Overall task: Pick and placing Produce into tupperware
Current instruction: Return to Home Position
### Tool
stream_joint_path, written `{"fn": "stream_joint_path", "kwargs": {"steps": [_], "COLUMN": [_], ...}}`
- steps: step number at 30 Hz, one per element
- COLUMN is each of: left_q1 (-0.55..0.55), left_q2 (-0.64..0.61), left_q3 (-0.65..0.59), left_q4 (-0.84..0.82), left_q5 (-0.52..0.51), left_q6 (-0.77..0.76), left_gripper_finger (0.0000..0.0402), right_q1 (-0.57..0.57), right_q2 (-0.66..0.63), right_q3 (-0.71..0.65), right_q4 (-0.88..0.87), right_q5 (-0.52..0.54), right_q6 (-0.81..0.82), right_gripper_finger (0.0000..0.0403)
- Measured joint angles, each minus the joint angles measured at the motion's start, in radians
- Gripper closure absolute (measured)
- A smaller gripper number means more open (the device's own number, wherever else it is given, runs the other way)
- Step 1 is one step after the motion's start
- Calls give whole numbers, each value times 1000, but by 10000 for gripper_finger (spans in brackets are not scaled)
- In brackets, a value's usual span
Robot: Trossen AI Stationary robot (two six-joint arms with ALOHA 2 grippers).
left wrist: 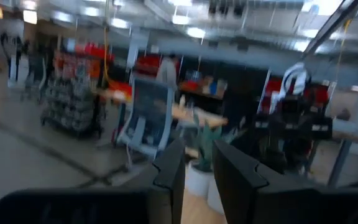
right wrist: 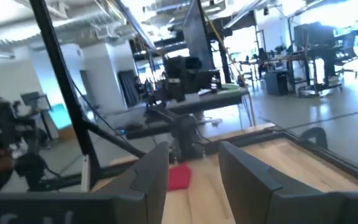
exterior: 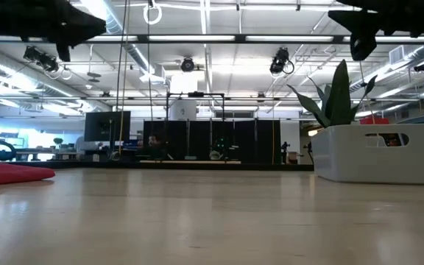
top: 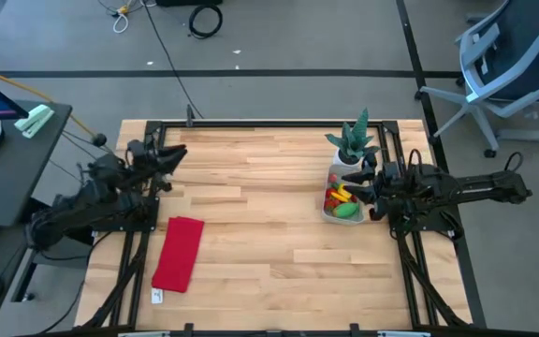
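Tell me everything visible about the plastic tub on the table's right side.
The translucent greyish plastic tub, oblong with rounded corners, stands upright and lidless on the pale wooden table, right beside the white plant pot. Inside lie small red, yellow, orange and green toy produce. In the low view its wall looks white with a slot. The right pincer hangs above its edge, not touching.

High view: straight down from above, over the whole pale wooden plank table (top: 269,234).
Low view: level at table-top height, near the pale translucent plastic tub (exterior: 359,165).
Left wrist view: toward the dark right arm (left wrist: 291,124).
Right wrist view: toward the dark left arm (right wrist: 182,78).
Shared: flat red cloth (top: 179,253) in high, low, right wrist; spiky green potted plant (top: 354,140) in high, low, left wrist.
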Motion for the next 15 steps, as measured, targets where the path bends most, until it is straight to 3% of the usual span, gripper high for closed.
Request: {"fn": "stream_joint_path", "kwargs": {"steps": [7, 15], "left_q1": [-1, 0], "left_q2": [1, 2], "left_q3": [-203, -237], "left_q4": [163, 164], "left_q5": [-7, -13], "left_q6": [-46, 4], "left_gripper_finger": [313, 323], "right_q1": [-7, -6], "right_q2": [10, -2], "right_q3": [-53, -172], "right_q4": [-30, 81], "right_q5": [2, 60], "right_q6": [78, 101], "right_gripper_finger": [253, 252]}}
